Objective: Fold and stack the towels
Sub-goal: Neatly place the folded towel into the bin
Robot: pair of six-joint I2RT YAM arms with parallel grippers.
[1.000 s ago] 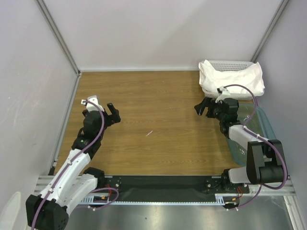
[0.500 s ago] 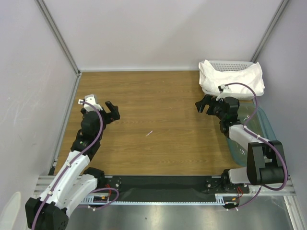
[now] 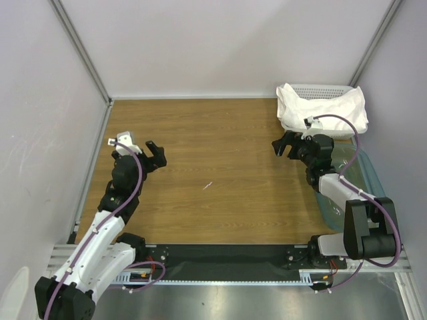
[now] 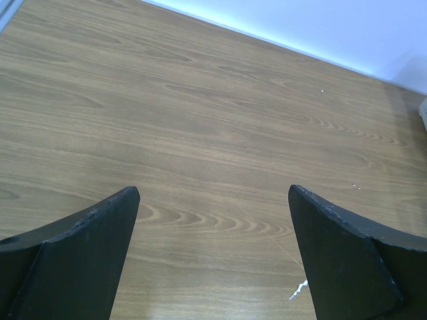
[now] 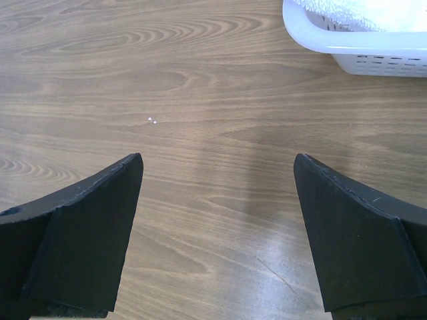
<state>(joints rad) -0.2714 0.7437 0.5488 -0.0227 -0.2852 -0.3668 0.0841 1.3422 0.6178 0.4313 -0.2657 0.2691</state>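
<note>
Shows the white towel (image 3: 321, 110) heaped and crumpled in the basket (image 3: 320, 87) at the desk's (image 3: 220, 133) far right corner, draping over the front and sides. Places the right hand (image 3: 283, 145) just in front of the basket, low over bare wood, spread wide and gripping nothing. Confirms as much from the right wrist: dark fingers (image 5: 80, 227) far apart over woodgrain, the basket's perforated wall (image 5: 380, 63) at upper right, towel (image 5: 353, 7) showing above its rim. Sets the left hand (image 3: 155, 155) well apart at the desk's left side, likewise spread and holding nothing, pointed toward the middle. Catches, from the left wrist, only wood between the parted fingers (image 4: 80, 260), plus a small white scrap (image 4: 298, 290) beside the right one. Puts that scrap (image 3: 208, 185) near the desk's centre, between the two hands.
</note>
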